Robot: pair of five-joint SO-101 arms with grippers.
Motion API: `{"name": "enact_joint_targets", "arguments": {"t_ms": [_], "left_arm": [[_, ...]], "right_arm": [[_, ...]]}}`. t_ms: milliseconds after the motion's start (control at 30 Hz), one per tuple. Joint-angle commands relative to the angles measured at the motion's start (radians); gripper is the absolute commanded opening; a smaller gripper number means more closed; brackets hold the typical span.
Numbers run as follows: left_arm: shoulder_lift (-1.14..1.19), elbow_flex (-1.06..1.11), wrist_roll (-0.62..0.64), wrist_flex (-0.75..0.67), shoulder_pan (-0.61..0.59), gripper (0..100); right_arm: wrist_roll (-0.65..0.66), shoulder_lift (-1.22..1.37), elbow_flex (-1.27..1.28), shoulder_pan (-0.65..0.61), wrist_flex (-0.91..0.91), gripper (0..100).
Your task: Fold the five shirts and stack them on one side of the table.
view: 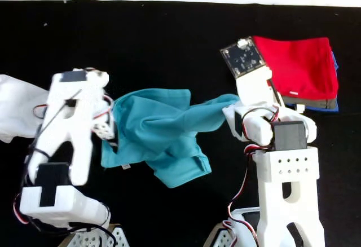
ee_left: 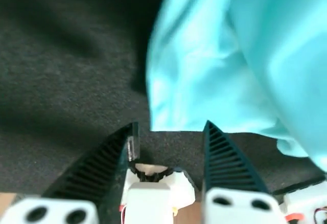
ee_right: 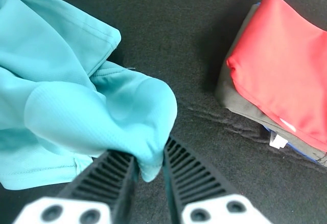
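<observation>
1. Two pincers are at work on one garment. The right pincer (ee_right: 150,155) has its fingers pressed on a fold of the teal shirt (ee_right: 66,106), and the cloth bulges out just above the tips.
2. The left pincer (ee_left: 171,127) is spread wide, with nothing between its fingers. The lower edge of the teal shirt (ee_left: 240,55) lies just beyond its tips; I cannot tell if it touches them.
3. In the high view the teal shirt (view: 161,131) lies between the two arms, in the middle of the black surface (view: 169,32). It is crumpled, not folded. One part of it stretches toward the right arm, where the right pincer holds it; the rest lies loose on the surface, reaching to the left arm.
4. Near the right arm, at the far right side of the surface, there is a stack of folded shirts. The red shirt (view: 302,66) is on top, the grey shirt (view: 316,103) is under it, and an edge of the blue shirt (view: 335,61) shows at the bottom. In the right wrist view a small white label (ee_right: 277,140) sticks out of the stack.
5. At the left edge of the surface a white shirt (view: 14,109) lies unfolded, partly hidden behind the left arm and well apart from the stack.
</observation>
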Motion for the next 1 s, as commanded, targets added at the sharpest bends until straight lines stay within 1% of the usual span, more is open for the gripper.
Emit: {"name": "enact_joint_targets", "arguments": {"t_ms": [0, 167, 333, 433, 533, 600, 700, 733, 800, 967], "left_arm": [[-0.004, 0.054, 0.009, -0.071, 0.039, 21], [-0.004, 0.196, 0.003, -0.270, -0.005, 21], [-0.002, 0.262, 0.003, -0.344, -0.005, 21], [-0.001, 0.266, 0.003, -0.364, -0.005, 21], [0.042, 0.259, 0.003, -0.364, -0.005, 19], [0.087, 0.225, 0.003, -0.359, -0.005, 13], [0.153, 0.137, 0.005, -0.305, -0.005, 0], [0.163, 0.113, 0.006, -0.292, -0.005, 2], [0.177, 0.059, 0.008, -0.261, 0.005, 1], [0.114, -0.122, 0.011, -0.092, 0.021, 1]], "right_arm": [[0.014, -0.018, -0.002, 0.010, -0.021, 0.5], [0.014, -0.024, -0.002, 0.010, -0.021, 0.5], [0.014, -0.022, -0.004, 0.010, -0.019, 0.5], [0.014, -0.016, -0.002, 0.010, -0.019, 0.5], [0.014, -0.018, -0.002, 0.010, -0.019, 0.5], [0.014, -0.018, -0.002, 0.010, -0.018, 0.5], [0.009, -0.016, -0.002, 0.010, -0.015, 0.5], [0.008, -0.016, -0.001, 0.010, -0.013, 0.5], [0.009, -0.016, 0.031, 0.010, -0.030, 0.5], [0.008, -0.024, 0.173, 0.024, -0.183, 0.5]]}}
